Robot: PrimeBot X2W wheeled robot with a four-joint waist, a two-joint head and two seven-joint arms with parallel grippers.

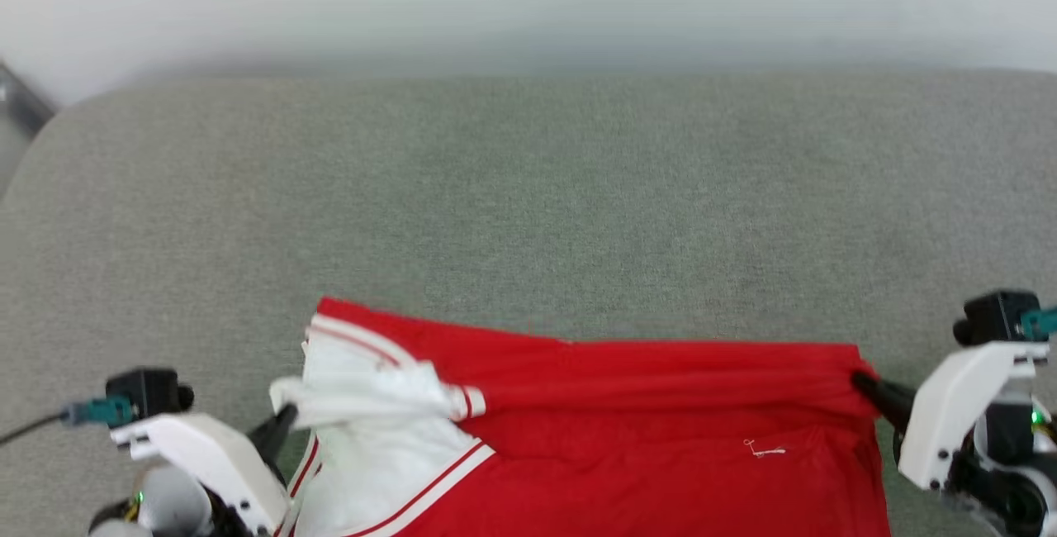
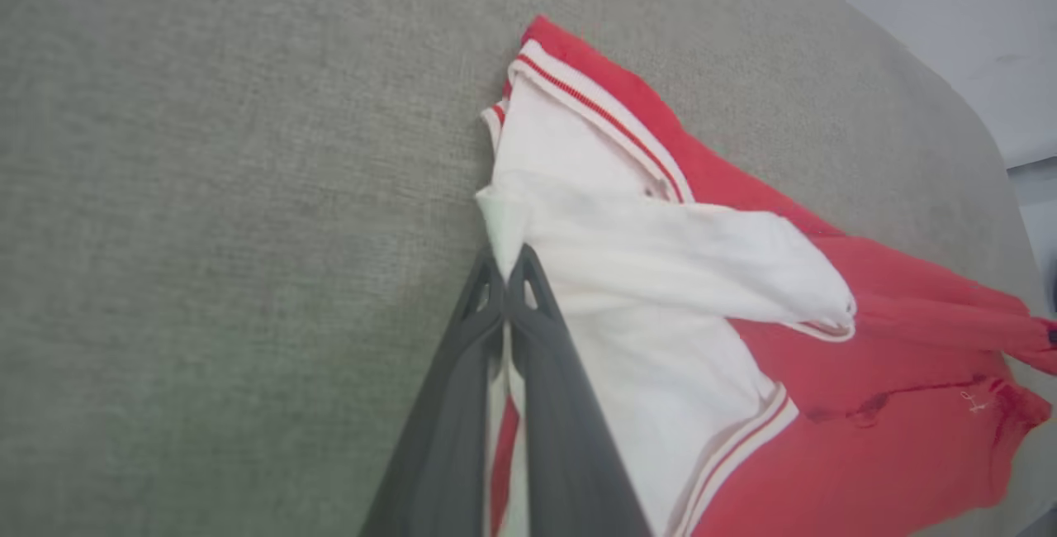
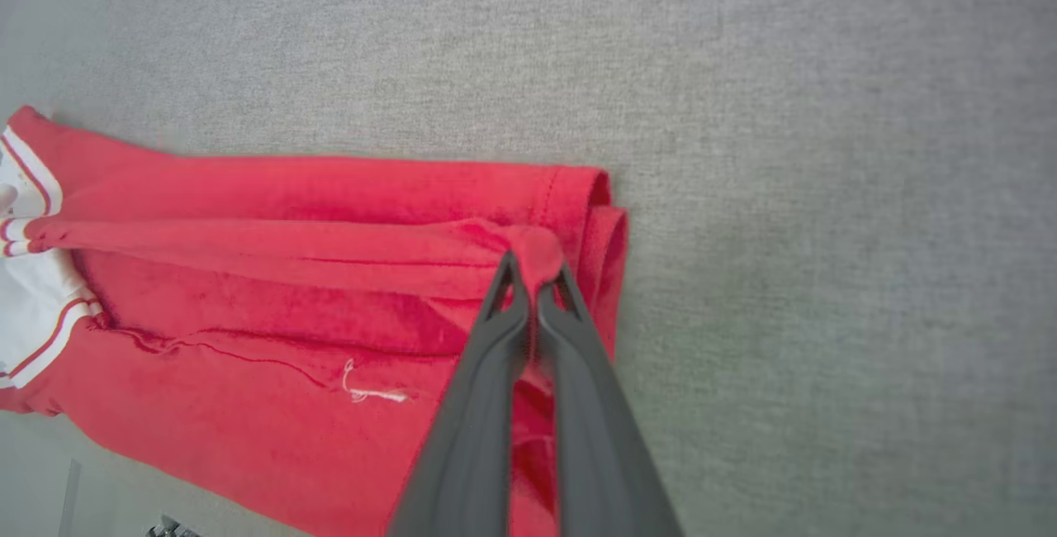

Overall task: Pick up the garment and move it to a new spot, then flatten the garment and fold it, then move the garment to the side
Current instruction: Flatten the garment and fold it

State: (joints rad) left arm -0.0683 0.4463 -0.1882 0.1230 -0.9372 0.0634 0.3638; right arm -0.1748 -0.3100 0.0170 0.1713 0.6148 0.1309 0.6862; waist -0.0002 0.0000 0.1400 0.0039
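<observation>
On the grey fabric surface (image 1: 528,190), near edge: one red jersey (image 1: 644,438), white and red-striped at the left end, lying creased. Clamped on its white corner, the left gripper (image 1: 287,417); clamped on its red corner, the right gripper (image 1: 860,382).

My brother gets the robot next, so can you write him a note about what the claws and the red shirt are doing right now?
Left claw: shut on the edge of the white panel of the red jersey.
Right claw: shut on a bunched red corner at the jersey's other end.
Where: the jersey lies on the grey fabric surface, a raised fold near its top edge stretched between the claws.
Done: both grips are made; whether it was already moved to a new spot can't be told.
To do: it's rumpled, with a white flap doubled over, so flatten, fold, then move aside.
</observation>
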